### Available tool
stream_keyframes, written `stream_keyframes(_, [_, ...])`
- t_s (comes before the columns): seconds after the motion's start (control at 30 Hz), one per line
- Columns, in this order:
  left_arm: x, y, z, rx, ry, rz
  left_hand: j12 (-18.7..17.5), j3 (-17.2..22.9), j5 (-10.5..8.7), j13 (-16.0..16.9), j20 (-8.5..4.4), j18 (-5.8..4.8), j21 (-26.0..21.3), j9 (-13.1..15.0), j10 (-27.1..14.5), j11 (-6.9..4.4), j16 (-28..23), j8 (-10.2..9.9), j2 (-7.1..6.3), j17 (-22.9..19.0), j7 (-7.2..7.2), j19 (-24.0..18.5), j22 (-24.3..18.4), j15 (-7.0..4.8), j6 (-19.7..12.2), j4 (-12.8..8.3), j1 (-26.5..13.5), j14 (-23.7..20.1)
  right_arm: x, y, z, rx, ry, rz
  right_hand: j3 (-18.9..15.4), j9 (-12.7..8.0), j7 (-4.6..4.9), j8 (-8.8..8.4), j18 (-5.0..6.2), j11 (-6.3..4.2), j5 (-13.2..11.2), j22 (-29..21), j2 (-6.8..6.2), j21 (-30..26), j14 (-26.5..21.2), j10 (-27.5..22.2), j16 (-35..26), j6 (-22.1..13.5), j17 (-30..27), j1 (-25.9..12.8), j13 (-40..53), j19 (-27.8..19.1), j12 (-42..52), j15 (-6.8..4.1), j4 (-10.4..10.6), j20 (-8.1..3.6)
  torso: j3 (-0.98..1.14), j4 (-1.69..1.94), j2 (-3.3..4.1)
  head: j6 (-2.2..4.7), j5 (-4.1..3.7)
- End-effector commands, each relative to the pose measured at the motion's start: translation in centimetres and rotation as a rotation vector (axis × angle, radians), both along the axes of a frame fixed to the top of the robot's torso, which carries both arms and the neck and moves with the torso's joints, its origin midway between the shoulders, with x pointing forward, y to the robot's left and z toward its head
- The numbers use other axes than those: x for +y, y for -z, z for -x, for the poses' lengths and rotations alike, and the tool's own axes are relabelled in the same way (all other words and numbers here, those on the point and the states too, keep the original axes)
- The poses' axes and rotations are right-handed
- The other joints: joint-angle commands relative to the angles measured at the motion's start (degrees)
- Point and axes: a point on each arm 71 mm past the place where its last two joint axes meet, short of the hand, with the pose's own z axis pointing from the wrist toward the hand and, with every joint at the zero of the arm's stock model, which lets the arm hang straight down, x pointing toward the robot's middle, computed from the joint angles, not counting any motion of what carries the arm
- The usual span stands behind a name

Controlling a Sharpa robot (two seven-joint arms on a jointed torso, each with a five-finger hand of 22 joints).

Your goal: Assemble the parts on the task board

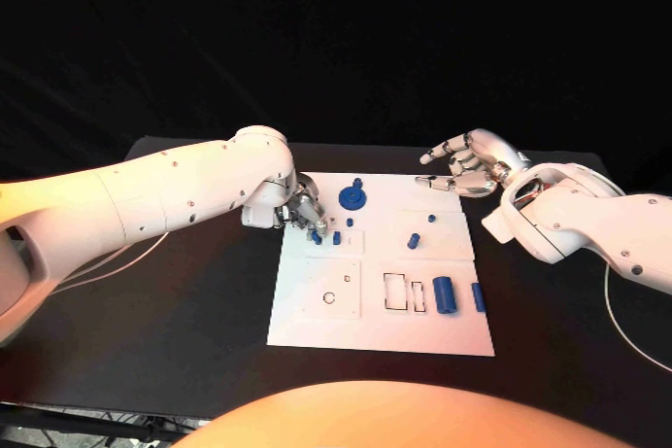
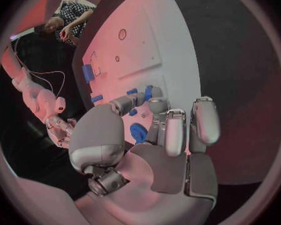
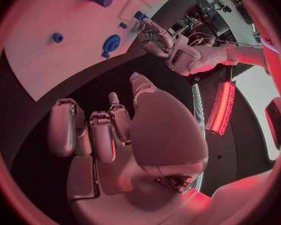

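Reaching over the far-left part of the white rectangular task board [image 1: 378, 322], our silver many-fingered left hand [image 1: 301, 215] had its fingertips [image 2: 154, 105] closed around a small blue peg-shaped part [image 1: 318, 238] standing on the plate; a second small blue peg [image 1: 336, 238] stood just beside those fingers. Beyond the fingertips lay a round blue disc with a knob [image 1: 354, 194]. Our silver right hand [image 1: 469, 164] hovered off the board's far corner, over the black tabletop [image 1: 210, 322], fingers apart and gently curled, holding nothing. Well away from either hand's fingers, a short blue peg [image 1: 415, 240] stood mid-board, and a larger blue cylinder [image 1: 444, 294] and a slim blue bar [image 1: 478, 296] lay near the board's right edge.
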Motion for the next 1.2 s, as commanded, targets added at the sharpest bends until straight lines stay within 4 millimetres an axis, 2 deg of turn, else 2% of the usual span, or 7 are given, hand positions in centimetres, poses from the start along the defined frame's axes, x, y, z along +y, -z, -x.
stream_keyframes(0.03, [-0.41,0.83,0.59,0.03,0.019,0.001,-0.2,-0.9,-0.21,-0.1,-0.24,-0.92,-0.4,-0.1,-0.2,-0.02,0.2,-0.4,-0.06,9.7,-0.13,0.2,-0.1,-0.3,0.1,0.4,-0.8,4.4,0.14,0.0,0.08,-0.004,-0.017,0.004,0.2,-0.1,-0.21,0.21,1.11,-0.09,0.2,6.9,-0.13,-0.2,4.6,-0.3,-0.3,0.1,9.6,-0.4,2.6,-0.1,-0.1,-0.34,0.1,-0.42,0.03,-0.01,-0.01,0.01,0.0])
stream_keyframes(0.37, [-0.27,0.9,0.69,0.044,0.027,-0.007,-0.3,-5.3,-0.35,0.0,-0.16,-0.92,-0.5,-0.4,-0.4,0.13,0.1,-1.1,-0.85,9.6,0.02,0.2,-0.2,-0.19,0.5,2.6,-1.3,4.4,0.11,-0.01,0.09,-0.005,-0.016,0.004,0.2,-0.1,-0.2,0.21,1.12,-0.08,0.2,6.9,-0.17,-0.3,4.5,-0.4,-0.3,0.1,9.5,-0.4,2.5,-0.1,-0.2,-0.34,0.1,-0.42,0.02,-0.02,0.0,0.01,-0.08])
stream_keyframes(0.97, [-0.06,1.0,0.88,0.068,0.044,-0.021,-0.5,-9.5,-0.47,-0.2,-0.07,-0.89,-0.7,-0.7,-0.6,0.25,0.1,-1.7,-1.13,9.5,0.13,0.2,-0.4,-0.1,0.7,4.7,-1.0,4.3,0.06,-0.02,0.1,-0.005,-0.015,0.003,0.2,-0.1,-0.2,0.21,1.12,-0.08,0.2,6.9,-0.17,-0.3,4.5,-0.4,-0.3,0.1,9.5,-0.4,2.5,-0.1,-0.2,-0.34,0.1,-0.42,-0.01,0.02,0.0,0.01,-0.1])
stream_keyframes(1.1, [-0.04,1.02,0.97,0.075,0.046,-0.019,-0.6,-12.5,-0.56,-0.4,-0.04,-0.9,-0.8,-0.9,-0.6,0.3,0.0,-2.2,-1.22,9.5,0.19,0.3,-0.4,-0.06,0.8,6.6,-0.8,4.3,0.05,-0.02,0.09,-0.006,-0.014,0.003,0.2,-0.1,-0.19,0.2,1.12,-0.08,0.2,6.9,-0.2,-0.3,4.5,-0.4,-0.3,0.0,9.5,-0.4,2.5,-0.1,-0.2,-0.33,0.1,-0.42,-0.02,0.0,0.0,0.01,-0.16])
stream_keyframes(1.2, [0.02,1.01,1.05,0.079,0.044,-0.013,-0.4,-14.1,-0.48,0.1,-0.04,-0.88,-0.8,-1.2,-0.5,0.31,0.0,-2.7,-0.59,9.4,0.2,0.2,-0.5,-0.07,0.8,8.0,-0.2,4.3,0.05,-0.02,0.09,-0.006,-0.014,0.003,0.2,-0.1,-0.19,0.2,1.12,-0.08,0.2,6.9,-0.2,-0.3,4.5,-0.4,-0.3,0.0,9.5,-0.4,2.5,-0.1,-0.2,-0.33,0.1,-0.42,-0.04,0.0,-0.01,0.01,-0.15])
